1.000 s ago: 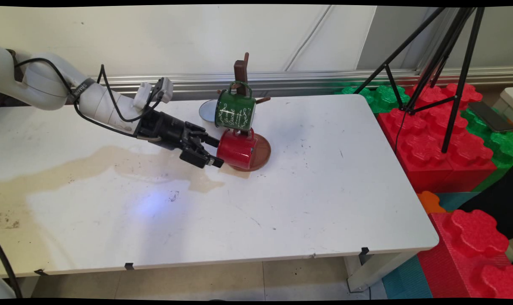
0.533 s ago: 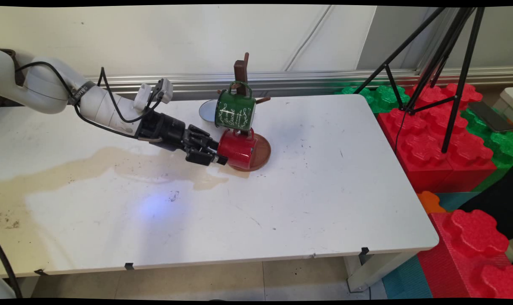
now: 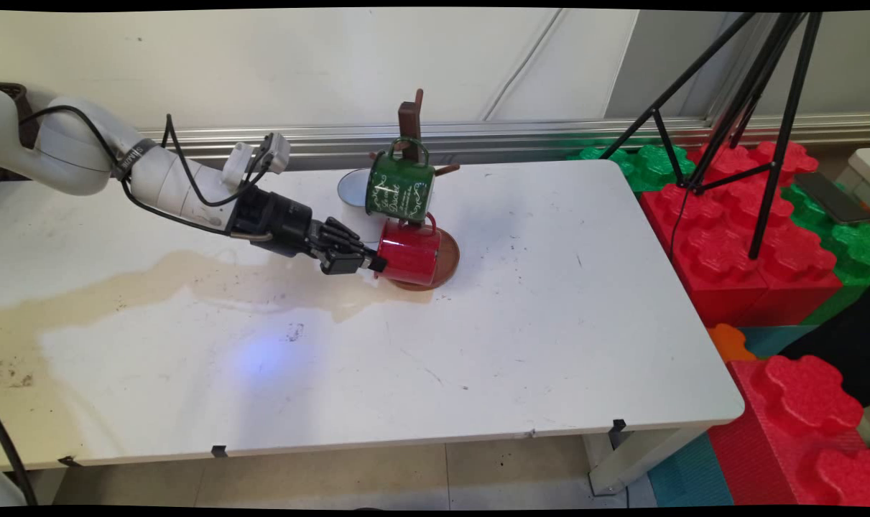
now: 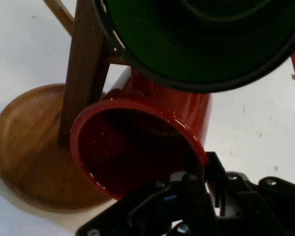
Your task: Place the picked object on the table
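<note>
Gripping: black two-finger gripper (image 3: 374, 263) pinches the glossy red enamel mug's (image 3: 409, 253) rim.
Mug: on its side against the brown wooden mug stand (image 3: 409, 118), under the hanging green mug (image 3: 399, 189).

We're seeing glossy enamel on the red mug (image 4: 152, 142) and the green mug (image 3: 399, 189), both smooth. The mug stand (image 4: 83, 73) looks like brown wood, and the white worktop (image 3: 549, 323) is matt and scuffed.

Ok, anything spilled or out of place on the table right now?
No spill: the arm's wide tan shadow runs across the table from its left edge to the mug tree's base, below the gripper.
</note>
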You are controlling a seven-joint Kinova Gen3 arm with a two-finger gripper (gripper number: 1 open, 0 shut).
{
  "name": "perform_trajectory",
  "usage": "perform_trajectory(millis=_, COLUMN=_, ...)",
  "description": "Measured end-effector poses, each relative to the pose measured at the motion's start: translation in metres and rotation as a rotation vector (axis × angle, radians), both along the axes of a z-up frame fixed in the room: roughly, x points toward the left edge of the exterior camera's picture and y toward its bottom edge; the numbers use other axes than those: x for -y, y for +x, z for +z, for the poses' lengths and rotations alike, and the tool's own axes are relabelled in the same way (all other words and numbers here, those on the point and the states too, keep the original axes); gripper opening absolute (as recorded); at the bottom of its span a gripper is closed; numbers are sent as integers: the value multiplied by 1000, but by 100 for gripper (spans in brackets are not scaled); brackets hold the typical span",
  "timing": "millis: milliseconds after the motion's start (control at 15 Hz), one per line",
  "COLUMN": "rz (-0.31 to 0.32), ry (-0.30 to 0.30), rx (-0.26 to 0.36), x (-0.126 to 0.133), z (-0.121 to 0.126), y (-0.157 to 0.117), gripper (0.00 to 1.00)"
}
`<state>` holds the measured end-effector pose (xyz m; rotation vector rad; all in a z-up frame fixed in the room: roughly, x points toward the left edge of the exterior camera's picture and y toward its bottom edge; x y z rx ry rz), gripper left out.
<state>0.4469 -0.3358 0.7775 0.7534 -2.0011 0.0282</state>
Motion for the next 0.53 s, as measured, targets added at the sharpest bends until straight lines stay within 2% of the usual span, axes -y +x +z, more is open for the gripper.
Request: perform_trajectory(millis=533, rz=-15, ry=14, rx=-23, x=-9, z=12, y=6, gripper=0)
